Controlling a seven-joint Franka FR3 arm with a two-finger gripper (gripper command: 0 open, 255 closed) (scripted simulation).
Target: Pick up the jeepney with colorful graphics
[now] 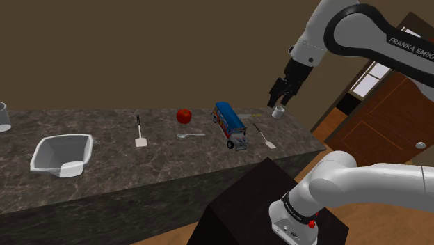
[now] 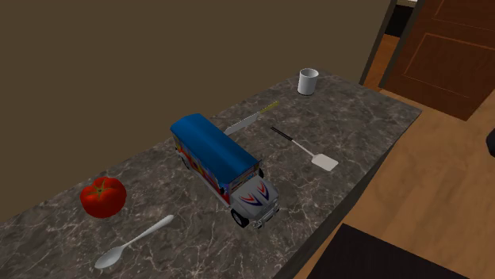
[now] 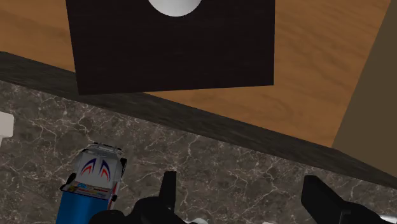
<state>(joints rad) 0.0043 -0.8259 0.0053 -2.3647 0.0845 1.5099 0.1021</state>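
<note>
Jeepney (image 1: 230, 125) with a blue roof, graphics-covered sides and a silver nose marked in red and blue is seen standing on its wheels on a dark marbled counter (image 1: 111, 177), nose turned toward the counter's near edge and the robot's black stand (image 1: 254, 198). A red tomato (image 1: 183, 115) and a spoon (image 1: 189, 135) are seen just to the shoulder view's left of it, not touching it. A small spatula (image 1: 263, 136) is laid near its other side, and a knife (image 2: 250, 120) is seen close behind its rear in the second exterior view. A white cup (image 1: 278, 111) is stood upright, mouth up, near the counter's end, and what can be seen of its inside is plain white. The black gripper (image 1: 282, 94) is held in the air, appearing right above that cup in the shoulder view and not touching the jeepney. In the wrist view its fingers (image 3: 168, 191) are spread wide with nothing clasped, and the jeepney's nose is seen outside the gap, beside one finger. Further to the shoulder view's left a second spatula (image 1: 140, 131) is laid flat, and beyond it a white rectangular bin (image 1: 43, 154) is set, its bare white floor in view. A grey vessel (image 1: 3, 116) is cut off by that view's left edge, and its contents cannot be told. A brown door (image 1: 389, 118) is seen behind the arm.
</note>
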